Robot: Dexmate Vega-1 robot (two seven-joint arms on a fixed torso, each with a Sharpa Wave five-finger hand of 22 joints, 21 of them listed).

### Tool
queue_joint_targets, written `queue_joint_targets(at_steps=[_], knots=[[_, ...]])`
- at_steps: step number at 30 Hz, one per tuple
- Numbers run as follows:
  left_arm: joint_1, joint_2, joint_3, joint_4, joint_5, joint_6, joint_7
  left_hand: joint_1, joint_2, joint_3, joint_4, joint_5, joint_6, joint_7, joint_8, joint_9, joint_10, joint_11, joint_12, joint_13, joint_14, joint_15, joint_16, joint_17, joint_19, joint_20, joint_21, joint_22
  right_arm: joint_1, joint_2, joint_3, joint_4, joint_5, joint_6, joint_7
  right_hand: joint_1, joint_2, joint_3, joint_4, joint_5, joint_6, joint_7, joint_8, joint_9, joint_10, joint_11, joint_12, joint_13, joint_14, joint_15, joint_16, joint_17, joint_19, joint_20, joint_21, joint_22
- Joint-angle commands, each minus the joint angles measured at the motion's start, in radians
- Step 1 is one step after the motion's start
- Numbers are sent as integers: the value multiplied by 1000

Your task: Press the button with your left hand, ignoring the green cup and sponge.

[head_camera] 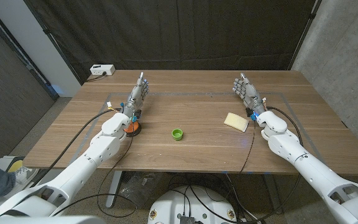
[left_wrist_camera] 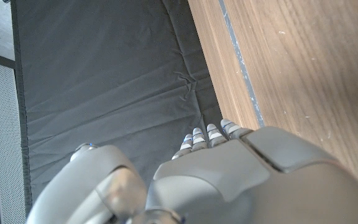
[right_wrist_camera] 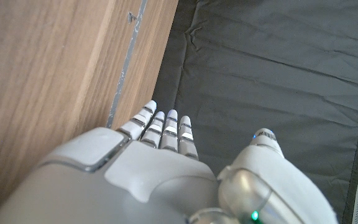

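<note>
Two hands wait in the head view. The left hand (head_camera: 137, 97) holds nothing, its fingers (head_camera: 142, 83) extended past the orange button (head_camera: 132, 127), which sits on the desk (head_camera: 197, 143) by that arm's wrist; pressing well likely means drawing back and coming straight down. The right hand (head_camera: 246, 90) is likewise empty, fingers straight.

Left wrist view: the fingers (left_wrist_camera: 211, 134) reach toward the desk's far edge.

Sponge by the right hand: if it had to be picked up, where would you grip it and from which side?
The sponge lies flat, a pale yellow slab beside the right hand's wrist. Probably best to pinch across its two long edges from above, since its broad face is up and nothing crowds it; the green cup stands well apart.
</note>
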Motion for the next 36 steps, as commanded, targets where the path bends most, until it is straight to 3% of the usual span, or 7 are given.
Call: queue_joint_targets(at_steps=[1, 7, 14, 22, 36], knots=[[41, 36, -4, -82, 20, 14, 23, 9, 4, 1, 6, 4, -4, 0, 7, 2, -4, 2, 5, 1, -3, 2, 7, 3, -9, -32, 8, 5, 9, 3, -11, 5, -14, 2, -1, 10, 0, 7, 2, 6, 9, -3, 5, 2, 10, 2, 7, 2, 10, 0, 6, 3, 8, -31, 6, 5], [110, 78, -26, -167, 17, 10, 40, 14, 9, 1, 3, 6, 3, 0, 9, 2, 6, 2, 9, 1, 6, 7, 10, 3, -6, -27, 10, 5, 4, 4, -16, -4, -25, 11, -6, 11, 1, 7, 1, 6, 8, -3, 6, 2, 9, 1, 7, 2, 10, 1, 6, 2, 8, -30, 4, 5], [161, 105, -51, -203, 3, -39, 10, 27, 18, 0, -2, 8, 32, 7, 19, 2, 36, 8, 19, 1, 38, 6, 19, 3, 22, -20, 20, 4, -6, -5, -24, -35, -44, 11, -15, 10, 1, 6, 0, 6, 8, -5, 6, 2, 9, -1, 7, 2, 12, -1, 7, 2, 11, -31, 3, 5], [175, 83, -66, -154, -5, -167, -53, 42, 24, -8, -10, 11, 94, 5, 35, 3, 98, 4, 36, 1, 100, -2, 31, 3, 85, -16, 37, 4, -23, -19, -26, -83, -59, -9, -45, 10, 1, 5, -1, 6, 9, -6, 7, 2, 10, 0, 7, 2, 15, -1, 7, 2, 15, -31, 2, 5], [236, 78, -93, -136, -17, -320, -116, 73, 35, -18, -22, 18, 169, 2, 45, 3, 186, -2, 52, 2, 195, -13, 43, 2, 189, -12, 59, 4, -49, -49, -14, -135, -63, -13, -52, 11, 4, 5, -3, 7, 9, -8, 8, 2, 12, 2, 8, 3, 19, 0, 8, 1, 18, -30, -2, 6]])
